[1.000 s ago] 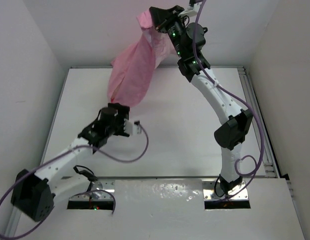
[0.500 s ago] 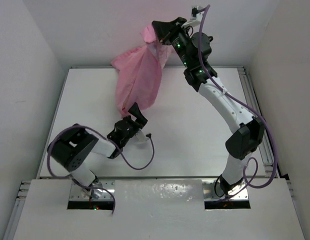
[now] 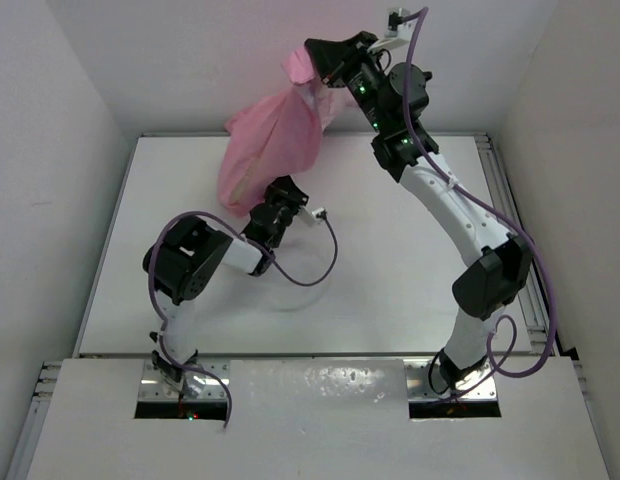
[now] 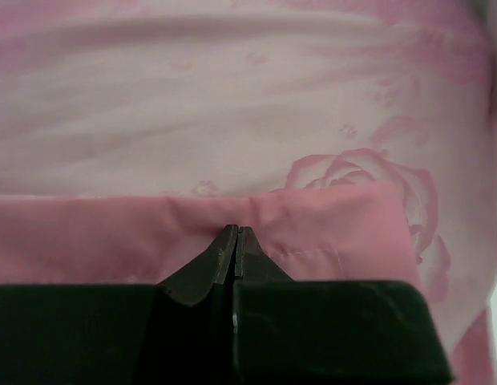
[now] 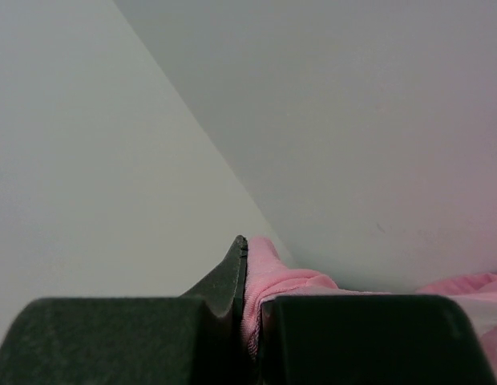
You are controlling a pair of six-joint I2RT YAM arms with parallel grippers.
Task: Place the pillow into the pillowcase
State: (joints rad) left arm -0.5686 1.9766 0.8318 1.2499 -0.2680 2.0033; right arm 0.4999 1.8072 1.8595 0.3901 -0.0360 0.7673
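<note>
- Pink satin of the pillowcase [image 3: 270,150] hung as a bulky sack above the far part of the table [image 3: 390,300]. Long axis from 1 o'clock down to 7 o'clock in the top view, upper end high against the back wall.
- No bare pillow in any view. Fullness of the sack, and pale white behind the satin in the left wrist view, hint at it already inside; not certain.
- Right gripper [image 5: 245,245] at the 1 o'clock end, jaws clamped on a bunched fold of satin, bearing the hanging weight.
- Left gripper [image 4: 235,231] at the 7 o'clock end, on its 3 o'clock side, jaws together and seemingly pinched on the cloth. By far the nearer arm for work at that end.
- Hem [image 4: 329,216] straight across the left jaws from 9 to 3 o'clock, so probably the case's mouth at the bottom; any coming pull or shake likely along the 1-to-7 axis.
</note>
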